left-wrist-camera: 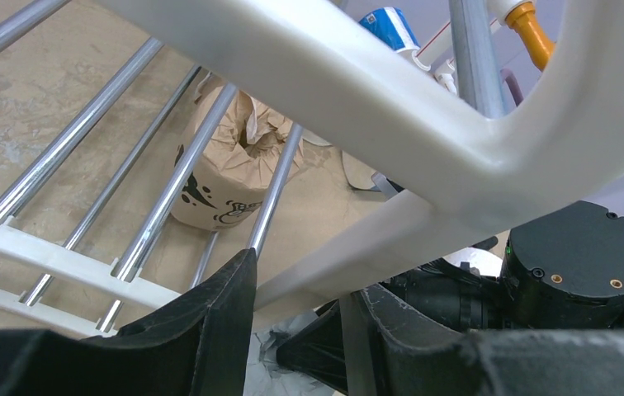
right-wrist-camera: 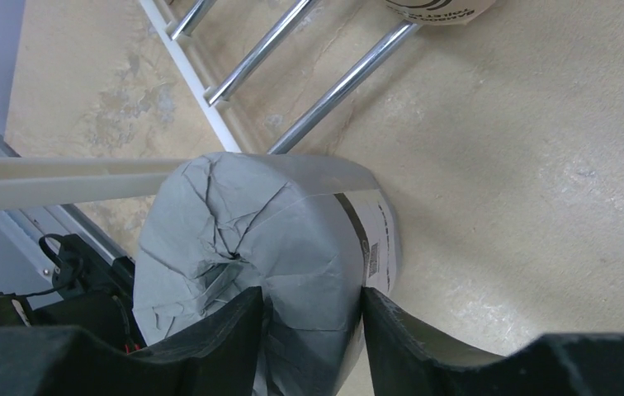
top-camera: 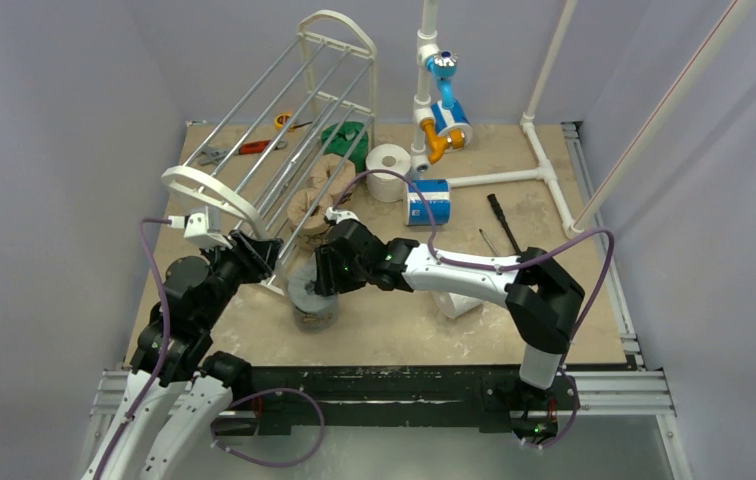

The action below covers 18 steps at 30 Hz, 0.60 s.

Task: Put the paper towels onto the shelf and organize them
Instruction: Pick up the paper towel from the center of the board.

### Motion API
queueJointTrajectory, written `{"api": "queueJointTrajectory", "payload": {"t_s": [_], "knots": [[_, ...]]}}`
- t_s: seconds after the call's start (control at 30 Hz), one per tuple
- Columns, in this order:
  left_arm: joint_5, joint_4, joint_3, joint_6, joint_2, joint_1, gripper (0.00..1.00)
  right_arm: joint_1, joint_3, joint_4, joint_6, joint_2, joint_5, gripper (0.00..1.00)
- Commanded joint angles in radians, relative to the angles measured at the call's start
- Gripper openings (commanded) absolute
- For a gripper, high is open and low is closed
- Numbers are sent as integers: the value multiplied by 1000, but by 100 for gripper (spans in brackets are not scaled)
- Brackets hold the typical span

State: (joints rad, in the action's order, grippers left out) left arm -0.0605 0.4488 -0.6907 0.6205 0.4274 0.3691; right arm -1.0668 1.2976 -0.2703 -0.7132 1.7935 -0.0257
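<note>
The white shelf [top-camera: 284, 120] stands tilted on the table, its silver rods slanting to the back. My left gripper [top-camera: 239, 247] is shut on its near arched end frame [left-wrist-camera: 358, 91]. My right gripper [top-camera: 326, 268] is closing on a grey paper towel roll [top-camera: 312, 298], which stands on the table against the shelf's near corner; it also shows in the right wrist view [right-wrist-camera: 251, 223]. Two printed tan rolls [top-camera: 319, 190] sit under the rods, one in the left wrist view [left-wrist-camera: 226, 177]. A green roll [top-camera: 346, 138], a white roll [top-camera: 388, 172] and a blue-white roll [top-camera: 428, 202] stand behind.
A white pipe frame [top-camera: 514, 178] with blue and orange fittings [top-camera: 444, 115] stands at the back right. Another white roll [top-camera: 457, 303] lies under my right arm. Pliers and scissors [top-camera: 254, 147] lie back left, a black screwdriver [top-camera: 502, 220] to the right.
</note>
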Motion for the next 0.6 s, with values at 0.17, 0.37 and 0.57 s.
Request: {"api": "queueJointTrajectory", "payload": {"t_s": [0.17,0.37,0.57], "knots": [[23,80,4,89,4,11,33,0,49,-31,16,-61,-54,40],[14,87,-3,80,1,11,34,47,91,-77,39,-73,-84,38],[9,96,-1,77,-9,11,34,90,114,-59,8,-83,-105,38]]}}
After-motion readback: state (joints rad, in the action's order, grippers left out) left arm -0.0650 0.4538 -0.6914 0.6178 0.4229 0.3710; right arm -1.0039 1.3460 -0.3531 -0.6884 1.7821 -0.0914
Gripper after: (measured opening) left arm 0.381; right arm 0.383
